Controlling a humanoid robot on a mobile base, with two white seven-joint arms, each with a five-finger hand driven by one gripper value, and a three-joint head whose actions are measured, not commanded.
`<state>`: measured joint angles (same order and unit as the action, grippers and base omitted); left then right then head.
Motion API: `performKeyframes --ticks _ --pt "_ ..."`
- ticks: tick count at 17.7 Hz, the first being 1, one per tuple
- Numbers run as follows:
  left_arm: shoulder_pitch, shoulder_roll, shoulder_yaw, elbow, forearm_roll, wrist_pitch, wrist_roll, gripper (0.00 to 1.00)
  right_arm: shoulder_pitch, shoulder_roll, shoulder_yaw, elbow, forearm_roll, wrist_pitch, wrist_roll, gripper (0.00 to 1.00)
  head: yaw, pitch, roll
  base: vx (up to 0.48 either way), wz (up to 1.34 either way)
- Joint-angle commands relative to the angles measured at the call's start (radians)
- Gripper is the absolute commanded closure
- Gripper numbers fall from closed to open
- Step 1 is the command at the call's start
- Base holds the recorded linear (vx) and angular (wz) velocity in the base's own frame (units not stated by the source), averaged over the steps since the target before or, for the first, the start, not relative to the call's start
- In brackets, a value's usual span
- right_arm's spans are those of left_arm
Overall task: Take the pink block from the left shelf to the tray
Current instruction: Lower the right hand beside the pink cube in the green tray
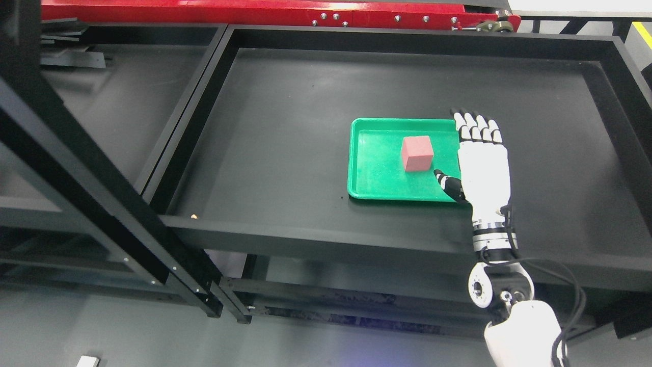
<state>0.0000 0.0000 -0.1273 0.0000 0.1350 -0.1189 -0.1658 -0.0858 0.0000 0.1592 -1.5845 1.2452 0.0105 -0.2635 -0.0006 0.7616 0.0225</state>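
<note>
Since the pink block [417, 153] already sits inside the green tray [377, 191], just left of our right hand [483, 163], we judge the placing done, its fingers [479, 126] stretched flat and holding nothing, thumb pointing toward the block.

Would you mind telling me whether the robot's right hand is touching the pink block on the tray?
Apart. The head view shows green tray floor between the pink block and the open right hand.
</note>
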Motion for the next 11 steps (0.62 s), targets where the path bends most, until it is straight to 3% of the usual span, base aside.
performKeyframes --ticks 1,11 --pt "0.02 0.017 0.0 -0.017 0.0 0.001 0.0 0.0 -0.017 -0.017 0.002 0.03 -0.016 -0.015 0.138 0.02 0.0 0.0 0.0 0.2 -0.06" --pt "0.02 0.017 0.0 -0.017 0.0 0.001 0.0 0.0 -0.038 -0.017 0.006 0.103 -0.018 -0.053 0.335 0.02 0.0 0.0 0.0 0.158 -0.02"
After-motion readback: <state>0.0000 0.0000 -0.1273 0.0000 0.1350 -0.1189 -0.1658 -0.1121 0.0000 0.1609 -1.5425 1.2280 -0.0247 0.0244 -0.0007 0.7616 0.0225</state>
